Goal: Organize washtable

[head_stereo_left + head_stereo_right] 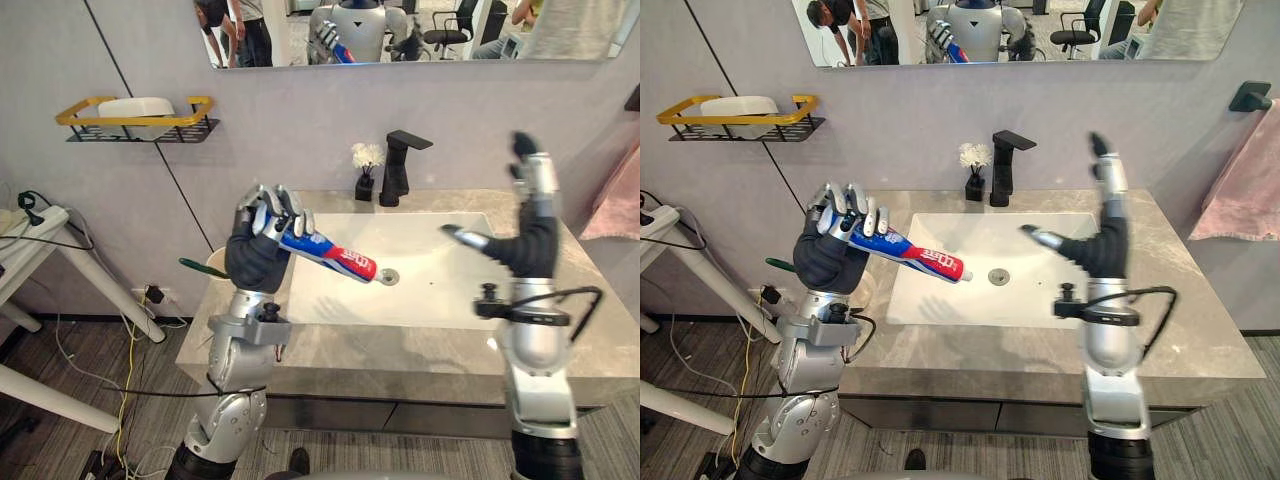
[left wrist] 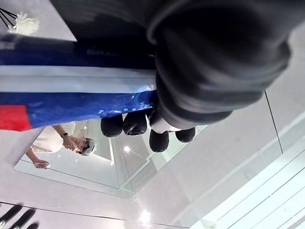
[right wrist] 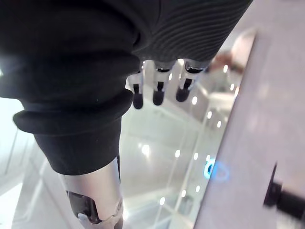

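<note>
From the left eye view I count one toothpaste tube [image 1: 325, 250], one white basin [image 1: 430, 270], one black tap [image 1: 400, 165], one small dark vase of white flowers [image 1: 367, 175] and two robot hands over a grey stone bench [image 1: 400, 355]. The left robot hand [image 1: 262, 245] is raised at the basin's 9 o'clock side with its fingers wrapped round the tube's flat end. The tube slants away from that hand toward 4 o'clock, clear of the bench, with its far end over the basin near the drain [image 1: 388, 275]. The right robot hand [image 1: 525, 235] is up at the basin's 3 o'clock side, fingers straight and pointing to 12 o'clock, thumb out toward 9 o'clock, holding nothing. Tap and vase stand side by side at the basin's 12 o'clock.

The right eye view adds one yellow wire shelf [image 1: 740, 118] on the wall at 10 o'clock and one pink towel [image 1: 1240, 195] hanging at 3 o'clock.

In the left wrist view, the dark fingertips [image 2: 136, 123] curl over the tube's blue, white and red body, which lies pressed against the palm.

In the right wrist view, the fingers [image 3: 157, 90] run straight out in a row with the thumb [image 3: 90, 205] well apart from them, and the hand is empty.
</note>
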{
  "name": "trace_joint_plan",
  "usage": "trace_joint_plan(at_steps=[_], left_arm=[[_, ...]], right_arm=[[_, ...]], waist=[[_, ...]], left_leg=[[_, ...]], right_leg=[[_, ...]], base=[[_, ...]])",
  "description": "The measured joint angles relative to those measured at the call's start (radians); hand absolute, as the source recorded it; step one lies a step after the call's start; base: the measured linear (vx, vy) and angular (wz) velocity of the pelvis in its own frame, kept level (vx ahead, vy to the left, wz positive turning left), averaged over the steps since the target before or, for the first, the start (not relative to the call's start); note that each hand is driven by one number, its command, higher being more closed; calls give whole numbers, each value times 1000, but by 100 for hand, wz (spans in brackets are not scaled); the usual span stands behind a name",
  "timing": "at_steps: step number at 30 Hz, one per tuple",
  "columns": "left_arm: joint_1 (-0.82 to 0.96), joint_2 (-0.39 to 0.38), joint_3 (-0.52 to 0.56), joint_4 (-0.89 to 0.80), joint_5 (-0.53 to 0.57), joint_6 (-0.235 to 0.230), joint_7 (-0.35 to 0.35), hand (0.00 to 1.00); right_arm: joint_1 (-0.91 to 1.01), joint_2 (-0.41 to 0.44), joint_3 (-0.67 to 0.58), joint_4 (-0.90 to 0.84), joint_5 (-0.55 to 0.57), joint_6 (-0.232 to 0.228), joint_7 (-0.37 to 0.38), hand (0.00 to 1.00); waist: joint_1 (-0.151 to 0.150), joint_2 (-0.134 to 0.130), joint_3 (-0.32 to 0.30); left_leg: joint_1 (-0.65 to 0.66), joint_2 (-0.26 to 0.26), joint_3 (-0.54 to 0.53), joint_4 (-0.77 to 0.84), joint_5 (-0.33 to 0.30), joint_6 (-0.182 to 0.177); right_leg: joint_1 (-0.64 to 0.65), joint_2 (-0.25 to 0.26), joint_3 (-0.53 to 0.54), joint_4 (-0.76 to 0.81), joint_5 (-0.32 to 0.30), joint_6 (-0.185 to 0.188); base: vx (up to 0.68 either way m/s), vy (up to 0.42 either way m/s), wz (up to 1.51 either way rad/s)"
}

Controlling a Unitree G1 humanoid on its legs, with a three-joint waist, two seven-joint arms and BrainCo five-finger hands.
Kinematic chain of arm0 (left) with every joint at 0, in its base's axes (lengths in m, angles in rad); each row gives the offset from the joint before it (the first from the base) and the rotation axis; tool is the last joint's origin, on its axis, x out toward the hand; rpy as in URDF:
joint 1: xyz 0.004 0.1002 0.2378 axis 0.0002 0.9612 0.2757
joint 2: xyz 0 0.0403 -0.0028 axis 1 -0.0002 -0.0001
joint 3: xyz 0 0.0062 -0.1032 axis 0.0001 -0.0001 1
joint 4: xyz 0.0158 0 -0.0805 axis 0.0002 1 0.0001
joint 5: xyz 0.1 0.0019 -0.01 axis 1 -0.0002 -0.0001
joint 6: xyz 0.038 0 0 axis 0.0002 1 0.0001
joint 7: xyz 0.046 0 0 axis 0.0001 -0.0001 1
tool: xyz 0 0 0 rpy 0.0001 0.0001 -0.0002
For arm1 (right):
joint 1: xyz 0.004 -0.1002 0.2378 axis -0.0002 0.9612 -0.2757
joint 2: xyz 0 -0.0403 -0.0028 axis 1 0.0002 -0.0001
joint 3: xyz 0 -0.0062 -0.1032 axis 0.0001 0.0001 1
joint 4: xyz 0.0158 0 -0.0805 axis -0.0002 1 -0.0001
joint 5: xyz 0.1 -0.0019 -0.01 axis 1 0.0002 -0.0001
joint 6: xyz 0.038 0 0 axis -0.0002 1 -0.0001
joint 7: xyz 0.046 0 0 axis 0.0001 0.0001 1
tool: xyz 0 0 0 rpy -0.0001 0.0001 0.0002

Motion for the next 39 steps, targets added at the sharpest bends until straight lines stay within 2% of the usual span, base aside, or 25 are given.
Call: trace_joint_plan(at_steps=[5,7,10,12,15,17,21,24,30,32,34,39], left_arm=[[9,-4,61,-3,57,-1,7,100],[9,-8,95,-4,75,-2,14,100],[10,-13,145,-4,77,-5,26,100],[10,-17,154,-4,78,-12,28,100],[10,-35,158,-4,86,-15,46,100],[7,-42,158,-1,105,-22,55,100],[1,-72,156,5,119,-22,75,100],[-49,-77,149,27,131,-22,104,100],[-156,-92,137,27,159,-24,120,100],[-168,-92,136,27,188,-29,129,100],[-188,-93,136,27,211,-30,130,100],[-204,-88,147,25,300,-32,133,100]], right_arm=[[92,17,-262,-34,70,2,-83,0],[129,32,-349,-32,87,10,-104,0],[176,60,-444,6,95,19,-149,0],[202,80,-496,52,96,41,-172,0],[229,125,-539,131,96,77,-209,0],[240,174,-540,200,97,104,-237,0],[302,264,-534,291,108,129,-256,0],[350,273,-484,384,153,153,-249,0],[377,269,-422,580,305,155,-149,0],[398,269,-394,647,330,156,-95,0],[419,275,-375,737,372,157,-44,0],[418,274,-371,892,465,158,16,0]], waist=[[-29,5,-4],[-30,11,-9],[-59,13,-15],[-59,17,-22],[-64,19,-33],[-79,20,-34],[-79,23,-37],[-76,22,-41],[-75,18,-68],[-71,21,-75],[-52,29,-82],[-45,43,-92]], left_leg=[[-2,2,9,0,-4,-3],[-5,4,23,0,-7,-3],[-6,4,33,0,-11,-3],[-8,7,46,0,-13,-2],[-16,8,56,0,-16,-3],[-19,8,58,0,-16,-3],[-19,9,61,0,-19,-3],[-17,10,70,0,-20,-2],[-11,16,87,0,-24,-5],[-10,18,88,0,-27,-5],[-9,19,87,0,-28,-4],[-1,18,77,0,-28,-4]], right_leg=[[-9,1,10,-1,2,4],[-20,0,24,-1,4,4],[-26,-1,32,-2,4,4],[-37,1,45,-2,6,3],[-48,1,55,-9,11,4],[-52,1,57,-9,12,5],[-52,1,58,-9,12,5],[-57,0,67,0,12,5],[-68,2,80,19,13,6],[-67,4,80,20,13,6],[-67,5,79,21,13,6],[-52,5,67,20,9,0]], base=[[8,-9,-6],[8,0,-18],[13,0,-12],[7,-1,-18],[6,2,-13],[4,0,-2],[2,-1,-1],[5,0,-8],[-6,0,-6],[0,0,0],[-14,-2,2],[-29,-4,8]])
